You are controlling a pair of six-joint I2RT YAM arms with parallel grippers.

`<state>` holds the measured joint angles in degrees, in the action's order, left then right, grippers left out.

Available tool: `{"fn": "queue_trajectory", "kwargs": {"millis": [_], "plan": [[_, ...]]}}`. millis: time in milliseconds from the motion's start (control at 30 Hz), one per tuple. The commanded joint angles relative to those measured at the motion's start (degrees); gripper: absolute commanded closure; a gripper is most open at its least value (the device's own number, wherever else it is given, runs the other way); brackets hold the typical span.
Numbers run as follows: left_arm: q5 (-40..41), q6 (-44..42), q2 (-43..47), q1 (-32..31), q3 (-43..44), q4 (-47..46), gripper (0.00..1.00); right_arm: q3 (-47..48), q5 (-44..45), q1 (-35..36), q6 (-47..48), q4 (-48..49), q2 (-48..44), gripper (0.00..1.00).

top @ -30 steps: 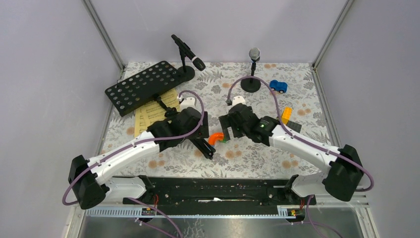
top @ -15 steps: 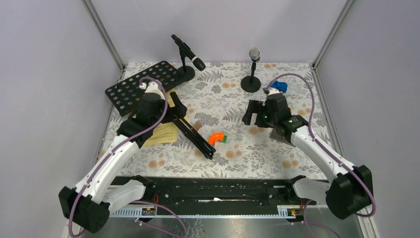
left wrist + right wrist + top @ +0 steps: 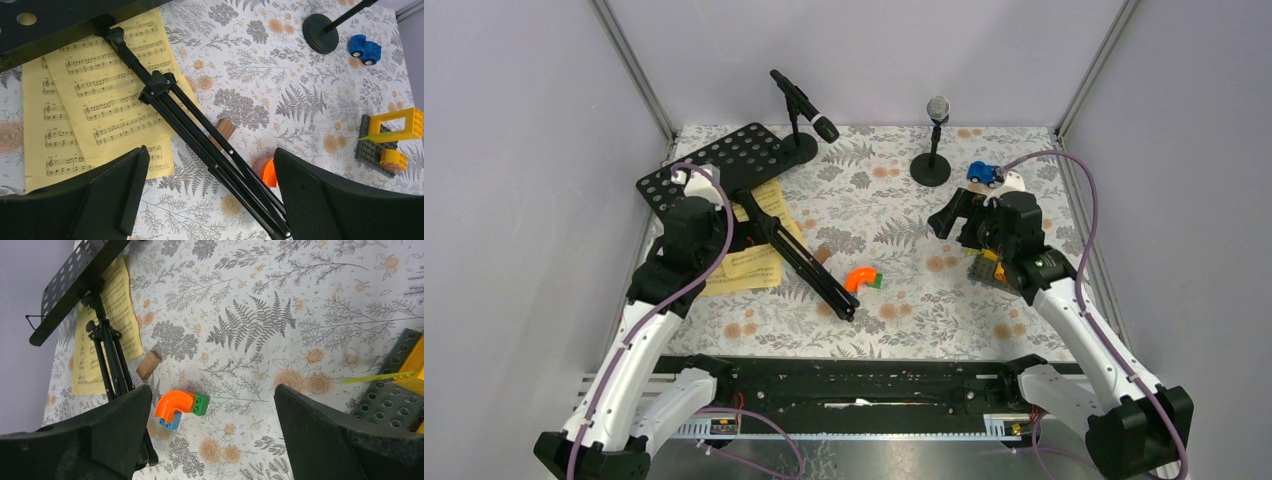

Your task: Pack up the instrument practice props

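Stand [image 3: 799,260]: lying flat on desk [image 3: 894,205], across yellow sheets [image 3: 749,268].
Left fingers [image 3: 112,192]: spread wide, empty, above stand's legs.
Right fingers [image 3: 330,432]: spread wide, empty, well right of stand.

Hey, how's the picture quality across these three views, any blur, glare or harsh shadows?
Top external: soft, even light, no glare and no hard shadows. Left wrist: sharp, with the staves on the sheet music readable. Right wrist: the floral cloth and the orange block are crisp, with no motion blur.

Bright, even light; sharp frames
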<state>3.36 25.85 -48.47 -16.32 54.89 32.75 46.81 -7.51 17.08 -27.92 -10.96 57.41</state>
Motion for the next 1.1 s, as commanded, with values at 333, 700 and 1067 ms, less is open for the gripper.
{"fn": "queue_trajectory", "kwargs": {"millis": [333, 700, 1067], "plan": [[-1.0, -0.6, 11.8, 0.3, -7.2, -9.9, 0.01, -8.6, -1.0, -0.2, 6.9, 22.0, -11.5, 0.00], [-0.9, 0.2, 11.8, 0.3, -11.5, -14.0, 0.01, -0.3, -15.1, -0.1, 10.7, 23.3, -2.5, 0.00], [5.7, 0.2, 12.8, 0.3, -11.4, -11.7, 0.01, 17.4, -4.2, 17.5, 21.2, 16.3, 17.4, 0.00]]}}
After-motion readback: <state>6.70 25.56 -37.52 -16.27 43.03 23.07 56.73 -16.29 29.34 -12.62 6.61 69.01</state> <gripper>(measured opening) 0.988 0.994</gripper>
